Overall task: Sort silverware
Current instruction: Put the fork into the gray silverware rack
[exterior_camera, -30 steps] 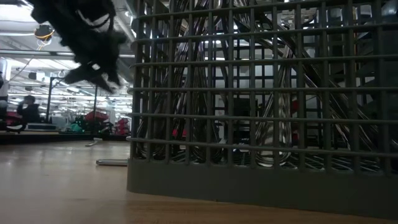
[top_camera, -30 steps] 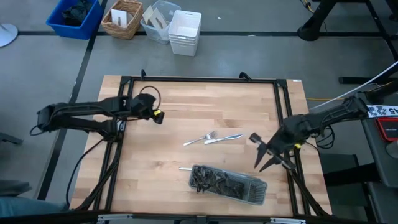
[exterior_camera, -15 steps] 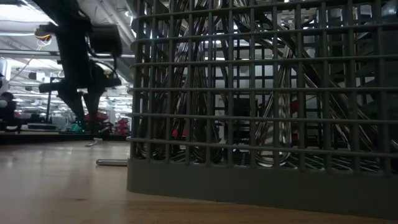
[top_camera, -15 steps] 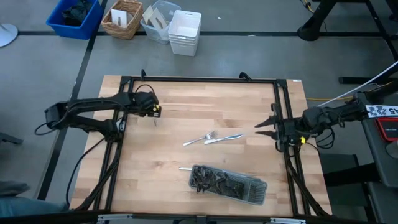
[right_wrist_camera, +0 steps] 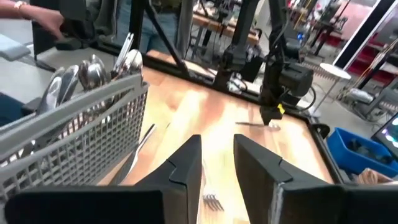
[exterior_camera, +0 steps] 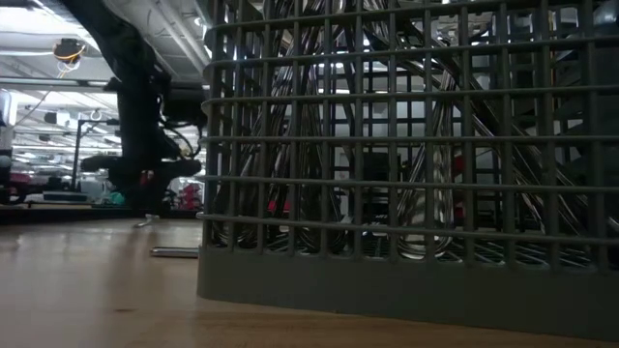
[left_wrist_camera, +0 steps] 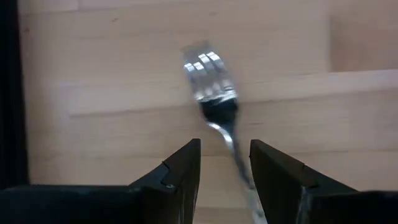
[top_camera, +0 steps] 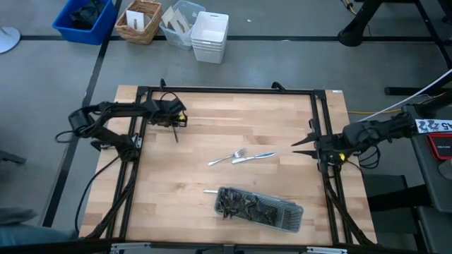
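The left gripper [top_camera: 176, 131], upper left of the high view, has narrowly parted fingers just above a slim shiny silver fork [left_wrist_camera: 213, 87] on the table. The right gripper [top_camera: 298, 144], at the right table [top_camera: 212, 120] edge, has fingers slightly apart, holding nothing. More silverware [top_camera: 241, 156] lies mid-table; the rest fills the dark grey mesh tray [top_camera: 258, 208].

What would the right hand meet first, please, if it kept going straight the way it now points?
Probably nothing close: the right hand points left across bare table. The knife and fork lie slightly to one side of that line; the left hand, just above a fork, is far beyond. Height is unclear.
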